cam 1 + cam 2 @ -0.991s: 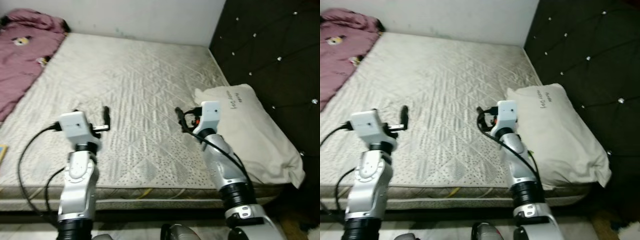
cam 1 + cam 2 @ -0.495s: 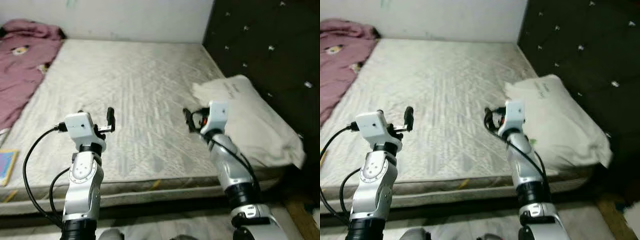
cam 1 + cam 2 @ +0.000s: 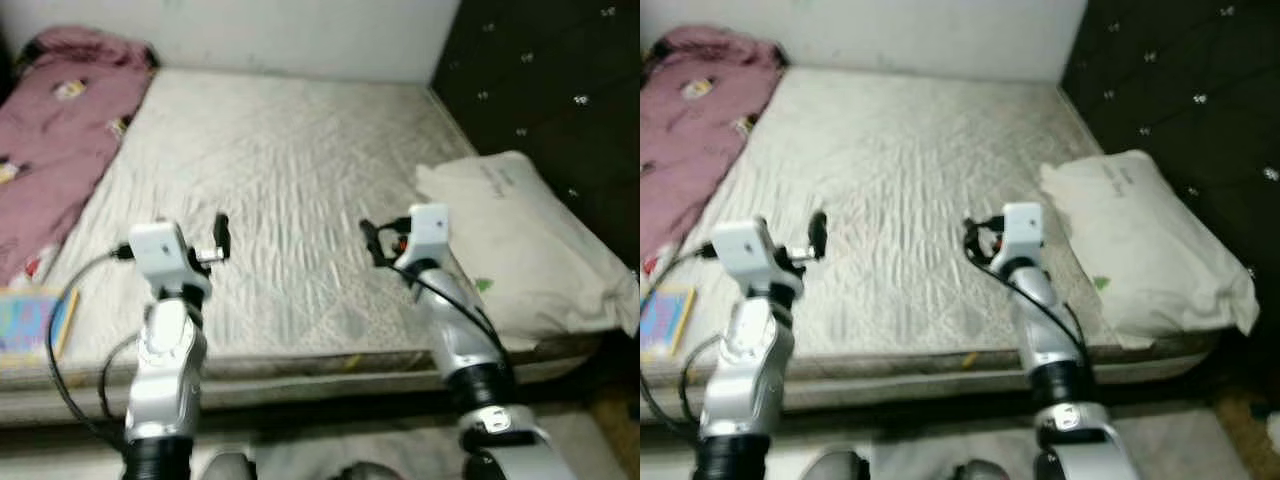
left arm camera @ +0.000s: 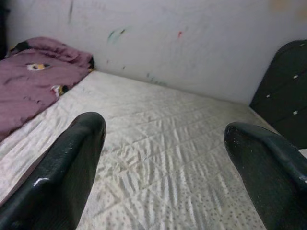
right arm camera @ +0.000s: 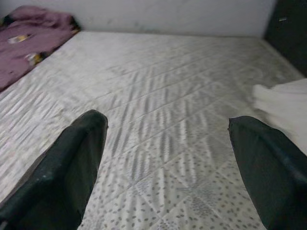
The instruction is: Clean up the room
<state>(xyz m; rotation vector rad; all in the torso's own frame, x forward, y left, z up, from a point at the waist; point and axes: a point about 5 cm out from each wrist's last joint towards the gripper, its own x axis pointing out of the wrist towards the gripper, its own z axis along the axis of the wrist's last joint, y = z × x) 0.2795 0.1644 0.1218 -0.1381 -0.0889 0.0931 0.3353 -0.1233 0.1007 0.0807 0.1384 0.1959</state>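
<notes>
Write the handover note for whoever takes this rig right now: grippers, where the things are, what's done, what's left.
Left gripper: open, empty, held over the bare mattress.
Right gripper: open, empty, over the mattress just left of the white pillow.
Things: the pillow lies on the mattress's right side by the dark headboard; a crumpled pink blanket covers the far left; a colourful book lies at the near left edge.
Done: nothing is in hand.
Left: probably tidy the blanket, pillow and book.

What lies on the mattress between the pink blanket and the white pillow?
Only bare quilted white mattress between crumpled pink blanket and white pillow, per the left eye view.
</notes>
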